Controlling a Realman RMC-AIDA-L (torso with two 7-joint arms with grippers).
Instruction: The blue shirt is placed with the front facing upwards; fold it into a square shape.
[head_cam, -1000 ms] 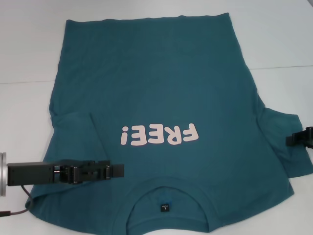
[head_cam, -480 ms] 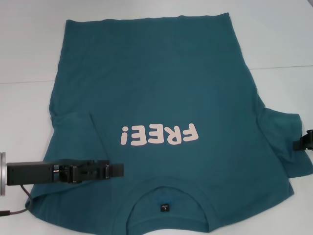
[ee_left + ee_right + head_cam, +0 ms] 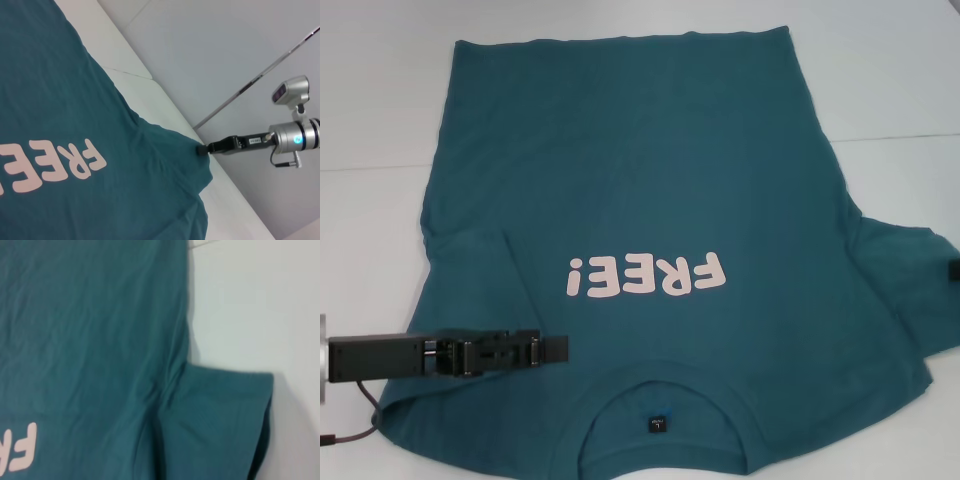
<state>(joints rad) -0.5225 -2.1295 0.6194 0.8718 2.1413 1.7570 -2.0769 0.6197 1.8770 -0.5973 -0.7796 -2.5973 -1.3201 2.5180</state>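
**Operator:** White tabletop (image 3: 370, 230), smooth and matte, fills my head view, with one faint seam line running across it. One blue shirt (image 3: 650, 190) lies spread flat on it, front up.

**Supervisor:** Which way does it point?

**Operator:** Its long axis runs away from the robot. The round ribbed collar (image 3: 665, 385) sits at the near edge and the straight hem at the far edge, so the pale pink "FREE!" lettering (image 3: 647, 275) reads upside down to me. I count five characters, and one small dark label (image 3: 658, 424) inside the neck. The fabric looks like soft knit cotton with shallow creases near the armpits.

**Supervisor:** Sleeves?

**Operator:** Two short ones. The sleeve on the robot's left (image 3: 470, 270) is folded in over the body; the sleeve on the right (image 3: 905, 290) spreads out onto the table.

**Supervisor:** Grippers?

**Operator:** Two. The left gripper (image 3: 558, 348) hovers above the shirt's near left shoulder, a black boxy finger assembly on a silver wrist, pointing toward the collar. I cannot tell how its jaws stand. The right gripper (image 3: 201, 149) shows in the left wrist view as a slim black tip at the outer edge of the right sleeve; whether it pinches the cloth I cannot tell.
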